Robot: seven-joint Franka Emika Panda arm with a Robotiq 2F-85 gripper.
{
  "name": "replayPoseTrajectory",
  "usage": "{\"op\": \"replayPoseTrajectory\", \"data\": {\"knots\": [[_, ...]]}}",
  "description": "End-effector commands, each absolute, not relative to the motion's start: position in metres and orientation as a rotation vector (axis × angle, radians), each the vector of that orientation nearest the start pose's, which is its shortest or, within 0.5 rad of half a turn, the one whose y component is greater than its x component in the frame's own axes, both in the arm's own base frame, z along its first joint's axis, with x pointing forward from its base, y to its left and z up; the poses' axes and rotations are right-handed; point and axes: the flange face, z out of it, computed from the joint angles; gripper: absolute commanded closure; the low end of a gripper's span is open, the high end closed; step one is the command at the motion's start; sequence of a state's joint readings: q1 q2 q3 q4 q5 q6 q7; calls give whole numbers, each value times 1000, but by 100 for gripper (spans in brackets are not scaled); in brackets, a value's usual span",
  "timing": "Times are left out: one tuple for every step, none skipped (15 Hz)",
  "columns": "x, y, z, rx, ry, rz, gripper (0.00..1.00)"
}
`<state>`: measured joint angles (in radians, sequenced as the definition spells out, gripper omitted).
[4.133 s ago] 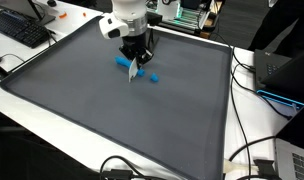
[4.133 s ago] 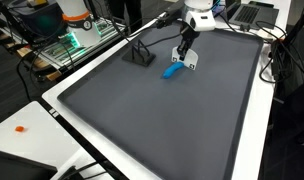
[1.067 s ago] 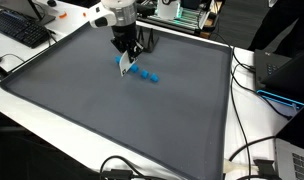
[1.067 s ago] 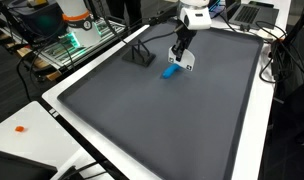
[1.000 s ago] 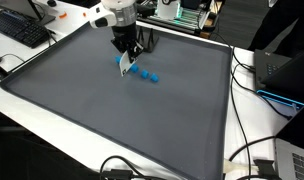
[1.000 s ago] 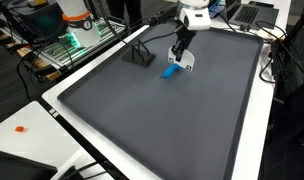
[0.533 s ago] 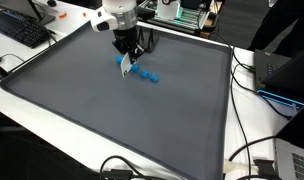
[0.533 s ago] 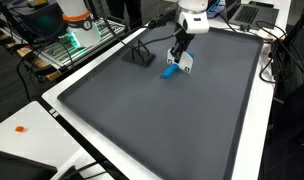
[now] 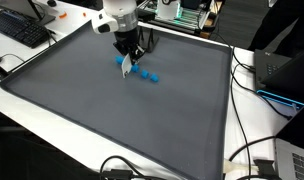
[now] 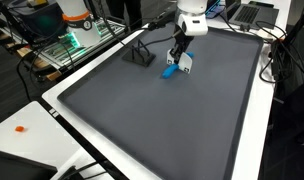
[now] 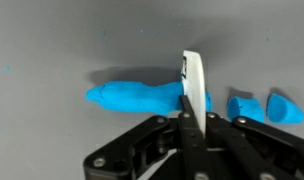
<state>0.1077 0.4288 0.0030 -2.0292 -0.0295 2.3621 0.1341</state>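
Partly behind white blade [image 11: 193,85], blue piece [image 11: 132,97]

Three blue pieces [image 11: 142,97], one blade [image 11: 194,85] (white)

Blade [image 9: 128,66] in pincer [image 9: 126,59] above blue pieces [image 9: 144,74]

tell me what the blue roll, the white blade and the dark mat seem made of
Blue roll: likely soft modelling dough, matte; cut pieces lie beside it with rounded, squashed edges.
White blade: probably plastic; thin, smooth, white with small black marks.
Mat: dark grey, matte, perhaps rubber or foam; no glare, too far to tell.
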Motion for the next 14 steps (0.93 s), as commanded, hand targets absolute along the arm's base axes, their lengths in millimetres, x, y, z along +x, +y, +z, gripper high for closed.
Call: {"op": "replayPoseTrajectory", "data": {"knots": [[575,70,205,-3126,26,195,99],[575,71,206,-3123,23,198,99],[575,73,206,-3121,23,201,99],[574,74,207,-3116,24,205,99],[574,75,207,-3114,27,205,99],[574,74,207,-3123,23,200,99],[574,73,208,-3124,27,199,99],[575,73,210,-3120,34,196,99],[575,73,213,-3121,28,191,99],[576,72,216,-3126,26,187,99],[576,72,220,-3127,15,179,99],[577,72,222,-3126,9,176,99],[577,72,225,-3126,4,172,99],[578,72,228,-3123,3,169,99]]}}
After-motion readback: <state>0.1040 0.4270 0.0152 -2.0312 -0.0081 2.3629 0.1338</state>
